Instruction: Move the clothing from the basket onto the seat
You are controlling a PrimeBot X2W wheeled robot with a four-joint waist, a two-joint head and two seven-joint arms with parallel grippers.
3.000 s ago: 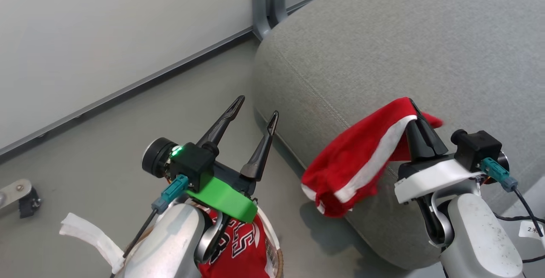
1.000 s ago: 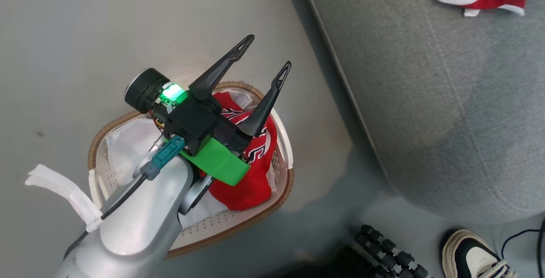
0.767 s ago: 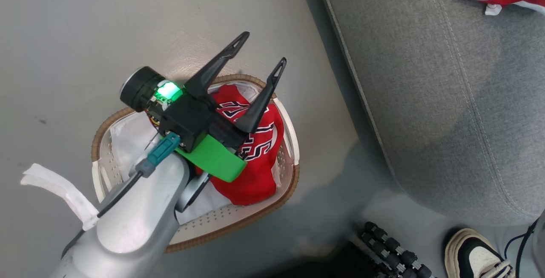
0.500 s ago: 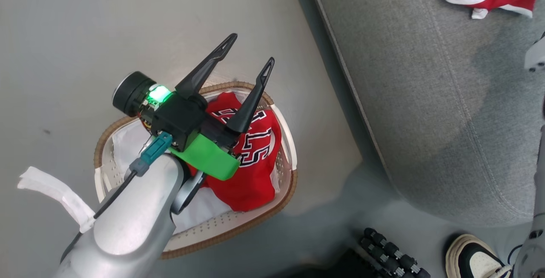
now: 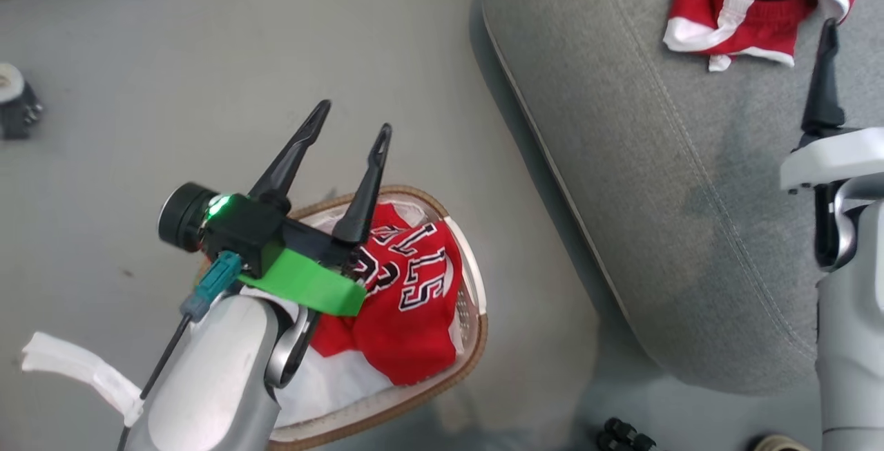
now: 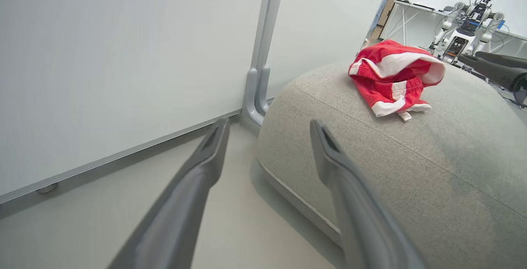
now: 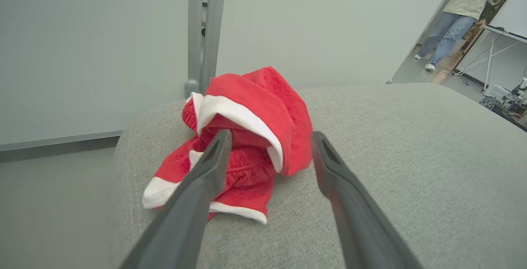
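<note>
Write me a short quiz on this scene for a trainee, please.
1. True or false: the jersey lies in the basket.
2. Where is the striped piece? A in the basket; B on the seat; C on the jersey.
3. Fill in: the left gripper has its jaws ___.

Key: 1 true; 2 B; 3 open.
</note>
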